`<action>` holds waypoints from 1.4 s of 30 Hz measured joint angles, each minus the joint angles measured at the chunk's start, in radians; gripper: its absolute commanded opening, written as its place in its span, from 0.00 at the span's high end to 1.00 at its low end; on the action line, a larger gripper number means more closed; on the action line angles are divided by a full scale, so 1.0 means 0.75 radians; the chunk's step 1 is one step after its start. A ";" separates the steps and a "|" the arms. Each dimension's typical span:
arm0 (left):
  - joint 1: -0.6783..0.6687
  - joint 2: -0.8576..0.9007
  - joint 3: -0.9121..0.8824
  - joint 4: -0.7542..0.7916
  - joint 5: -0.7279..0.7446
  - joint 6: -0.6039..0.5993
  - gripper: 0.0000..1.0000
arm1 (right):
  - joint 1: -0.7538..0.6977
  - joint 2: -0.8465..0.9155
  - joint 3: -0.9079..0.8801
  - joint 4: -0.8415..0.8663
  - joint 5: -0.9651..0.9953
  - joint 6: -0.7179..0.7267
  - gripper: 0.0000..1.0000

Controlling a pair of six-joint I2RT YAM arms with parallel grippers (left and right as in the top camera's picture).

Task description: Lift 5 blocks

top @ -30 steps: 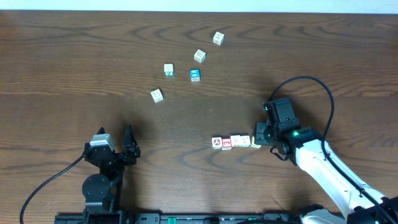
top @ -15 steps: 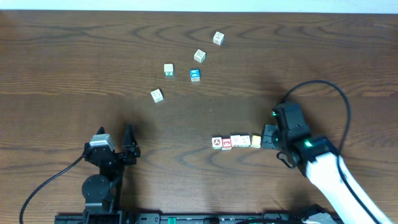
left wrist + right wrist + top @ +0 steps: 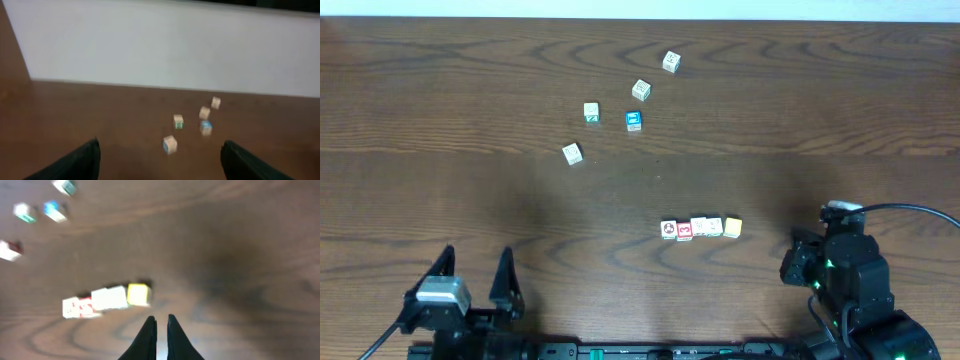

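1. Brown wood-grain table (image 3: 840, 100) carries every item. Directions below are read from the overhead view.
2. Five blocks (image 3: 700, 228) lie flat on the table in one straight row, neighbours touching, at about 5 o'clock from the table centre. None is raised.
3. Row order: the yellow-topped block (image 3: 733, 227) forms the 3 o'clock end. The red-marked block (image 3: 684, 229) sits second from the 9 o'clock end.
4. Right gripper (image 3: 790, 266): positioned at 4 o'clock from the yellow-topped block, near it but clear of it. Its wrist view shows the fingers pressed almost together with nothing between them. The row lies at 9 to 10 o'clock from the tips.
5. Left gripper (image 3: 475, 270): positioned at 7 o'clock, at the near table edge, well apart from the row. Fingers are spread wide and hold nothing.
6. Loose cubes (image 3: 572, 153), five in all, are scattered at 11 to 12 o'clock from the row, well apart from it. Among them is the blue-faced cube (image 3: 634, 120), with the green-marked cube (image 3: 591, 112) near its 9 o'clock side.
7. Left wrist view is blurred. It shows these loose cubes ahead, between the spread fingers.
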 measured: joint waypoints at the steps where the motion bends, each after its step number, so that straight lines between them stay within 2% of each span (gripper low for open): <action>1: 0.000 0.002 -0.005 -0.042 -0.001 -0.025 0.23 | 0.000 0.014 -0.001 -0.026 0.007 0.015 0.96; 4: 0.000 0.007 -0.045 -0.107 -0.004 -0.101 0.23 | 0.000 0.075 -0.001 -0.047 0.019 0.054 0.99; 11: 0.000 0.125 -0.101 -0.098 0.003 -0.174 0.22 | 0.000 0.251 -0.001 -0.044 0.027 0.092 0.99; 14: 0.000 0.133 0.023 -0.107 0.007 -0.150 0.22 | 0.000 0.258 -0.001 -0.042 0.028 0.096 0.99; 18: 0.000 0.131 0.332 -0.162 -0.014 -0.068 0.22 | 0.000 0.252 -0.001 -0.040 0.028 0.097 0.99; 22: 0.007 0.108 0.523 -0.230 -0.087 0.007 0.22 | 0.000 0.252 -0.001 -0.034 0.038 0.097 0.92; 24: 0.009 0.107 0.506 -0.239 -0.089 0.018 0.23 | 0.000 0.252 -0.001 -0.032 0.053 0.099 0.91; 27: 0.012 0.145 0.351 -0.237 -0.067 0.003 0.23 | 0.000 0.263 -0.001 -0.032 0.069 0.100 0.91; 30: 0.012 0.274 0.165 -0.112 0.008 -0.026 0.23 | 0.000 0.311 -0.001 -0.031 0.076 0.101 0.92; 32: 0.012 0.402 0.062 -0.014 0.057 -0.060 0.23 | 0.000 0.371 -0.001 -0.018 0.079 0.101 0.99; 33: 0.012 0.455 0.034 0.010 0.074 -0.074 0.22 | 0.000 0.404 -0.001 -0.010 0.080 0.103 0.99; 37: 0.011 0.647 0.000 0.065 0.116 -0.084 0.22 | 0.000 0.565 -0.002 0.049 0.082 0.106 0.99; 42: -0.024 0.887 0.000 0.087 0.183 -0.021 0.23 | 0.000 0.678 -0.008 0.116 0.077 0.106 0.99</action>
